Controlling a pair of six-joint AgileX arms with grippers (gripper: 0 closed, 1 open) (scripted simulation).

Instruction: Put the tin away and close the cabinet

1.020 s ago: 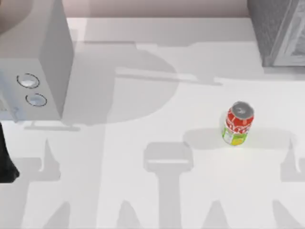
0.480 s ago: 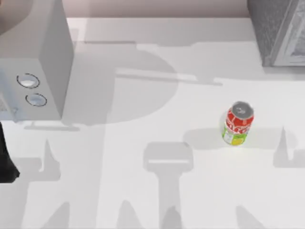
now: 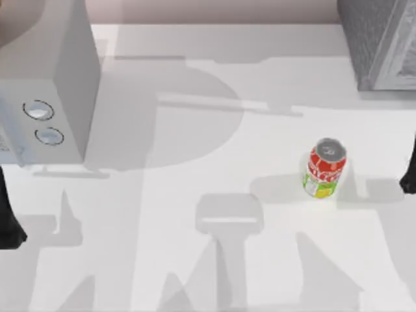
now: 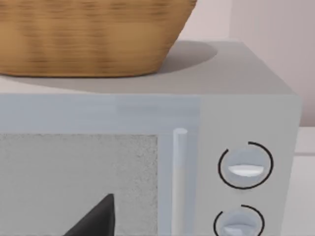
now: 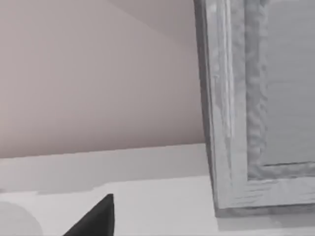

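One tin (image 3: 324,168) stands upright on the table (image 3: 195,273), right of centre and well apart from the cabinet (image 3: 377,42) at the far right corner, so I judge my right arm (image 3: 409,174), at the right edge near the tin, is the one to fetch it. I cannot tell how either gripper's fingers stand; my left arm (image 3: 8,218) sits parked at the left edge. The tin's white marks are not readable.
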